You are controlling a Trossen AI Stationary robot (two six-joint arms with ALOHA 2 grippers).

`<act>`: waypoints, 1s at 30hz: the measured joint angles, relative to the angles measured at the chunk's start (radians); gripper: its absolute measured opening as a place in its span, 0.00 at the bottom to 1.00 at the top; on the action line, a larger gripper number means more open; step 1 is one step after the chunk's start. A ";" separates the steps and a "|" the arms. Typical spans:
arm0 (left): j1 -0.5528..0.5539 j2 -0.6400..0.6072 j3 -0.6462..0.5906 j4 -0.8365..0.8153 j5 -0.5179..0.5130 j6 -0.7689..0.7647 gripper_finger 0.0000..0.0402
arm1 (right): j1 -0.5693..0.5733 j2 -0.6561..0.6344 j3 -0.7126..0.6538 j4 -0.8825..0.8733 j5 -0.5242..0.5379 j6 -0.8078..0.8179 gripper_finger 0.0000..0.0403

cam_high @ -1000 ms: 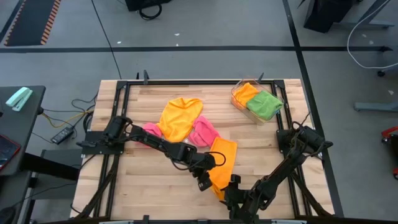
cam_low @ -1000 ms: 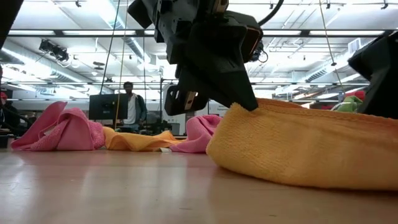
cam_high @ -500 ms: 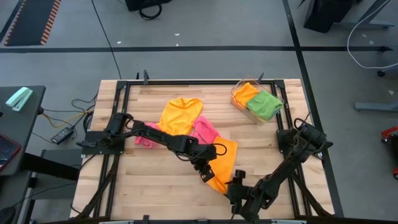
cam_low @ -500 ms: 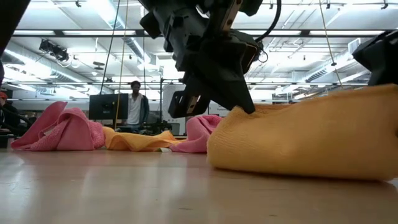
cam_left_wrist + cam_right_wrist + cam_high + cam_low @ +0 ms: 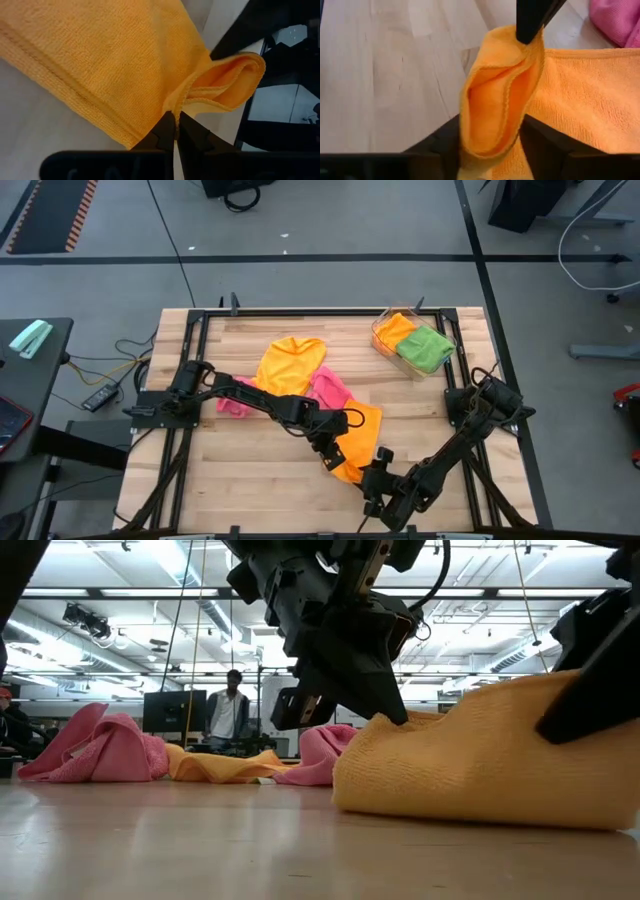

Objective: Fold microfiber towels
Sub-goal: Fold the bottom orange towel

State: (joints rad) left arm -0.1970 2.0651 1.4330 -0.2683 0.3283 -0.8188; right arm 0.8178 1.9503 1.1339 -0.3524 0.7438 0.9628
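Far left on the wooden table (image 5: 250, 470): a crumpled pink towel (image 5: 232, 394), a yellow-orange towel (image 5: 288, 368) just behind it, a second pink towel (image 5: 326, 392) beside that. Mid-table, near the front edge: left gripper (image 5: 327, 451) pinched tight on the orange towel (image 5: 355, 442) along its edge. Just right of it: right gripper (image 5: 372, 483), fingers spread around the folded-up corner of the same cloth. Back right corner: a clear tray (image 5: 382, 346) holding folded orange and green towels (image 5: 424, 348).
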 joint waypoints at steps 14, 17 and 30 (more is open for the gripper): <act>0.000 0.000 0.000 -0.028 -0.001 0.123 0.19 | -0.017 0.000 0.000 -0.016 -0.044 -0.030 0.03; 0.005 -0.016 0.000 -0.057 0.000 0.153 0.32 | -0.032 0.000 0.000 -0.020 -0.065 -0.031 0.02; 0.020 -0.114 0.002 -0.110 -0.067 0.393 0.44 | -0.086 -0.033 0.000 -0.127 -0.094 -0.080 0.02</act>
State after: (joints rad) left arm -0.1768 1.9514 1.4345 -0.3783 0.2613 -0.4256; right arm 0.7319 1.9171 1.1336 -0.4790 0.6501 0.8825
